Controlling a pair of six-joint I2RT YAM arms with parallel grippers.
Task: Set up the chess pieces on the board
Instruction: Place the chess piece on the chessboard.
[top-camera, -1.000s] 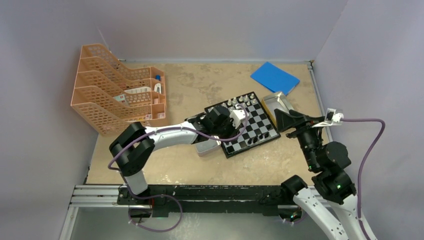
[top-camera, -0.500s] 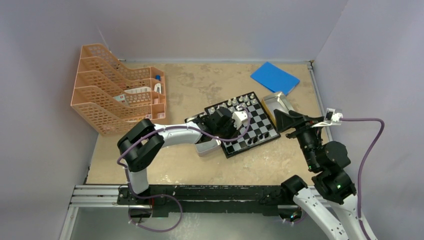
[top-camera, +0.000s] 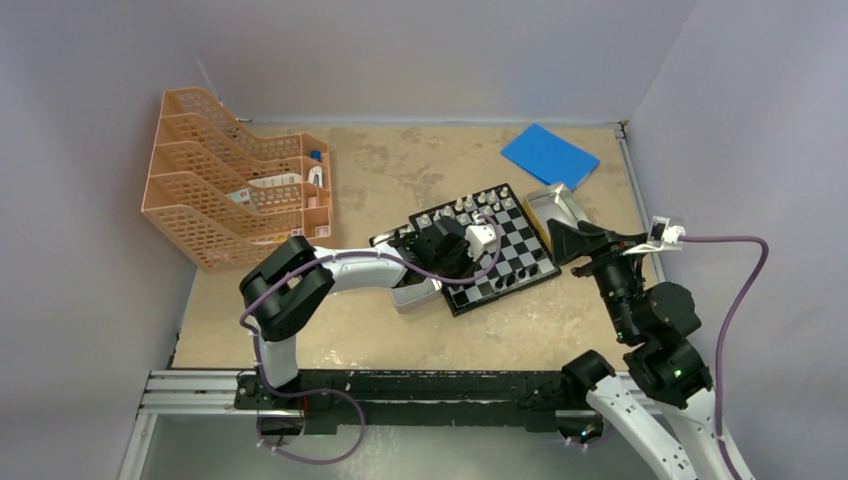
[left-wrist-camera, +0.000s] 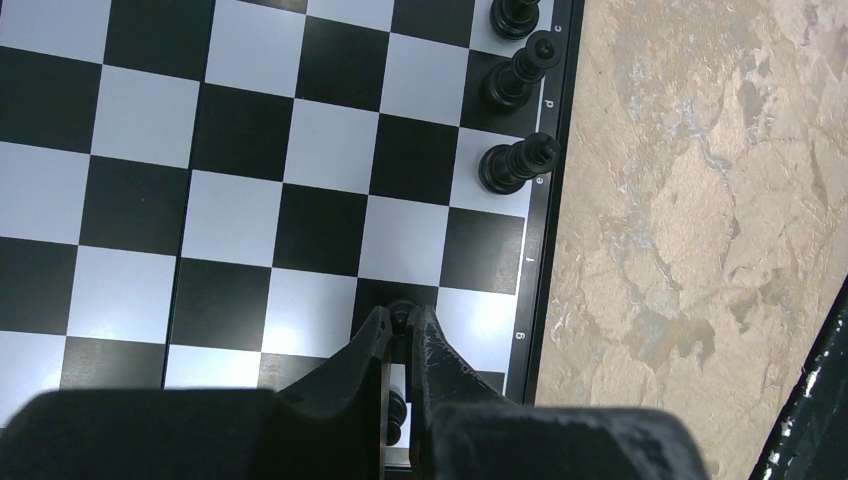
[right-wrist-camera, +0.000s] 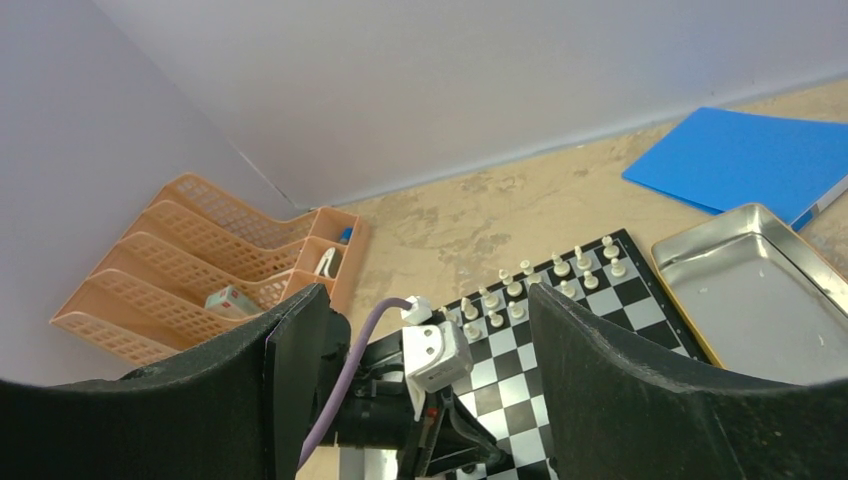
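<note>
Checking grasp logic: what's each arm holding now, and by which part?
Left gripper: jaws shut on a black chess piece, pinched at the very tips; which part of it is hidden. Right gripper: open, holding nothing.

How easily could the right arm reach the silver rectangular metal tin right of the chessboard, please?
Probably easily: the right pincer hangs open close to the silver rectangular metal tin, with nothing between them.

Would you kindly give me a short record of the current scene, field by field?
Left gripper: shut on a black piece, low over the board near its edge
Right gripper: open, holding nothing, right of the board
Black pieces: three standing along one edge in the left wrist view
White pieces: standing at the far edge
Nearby: silver tin, blue pad, orange rack
</note>
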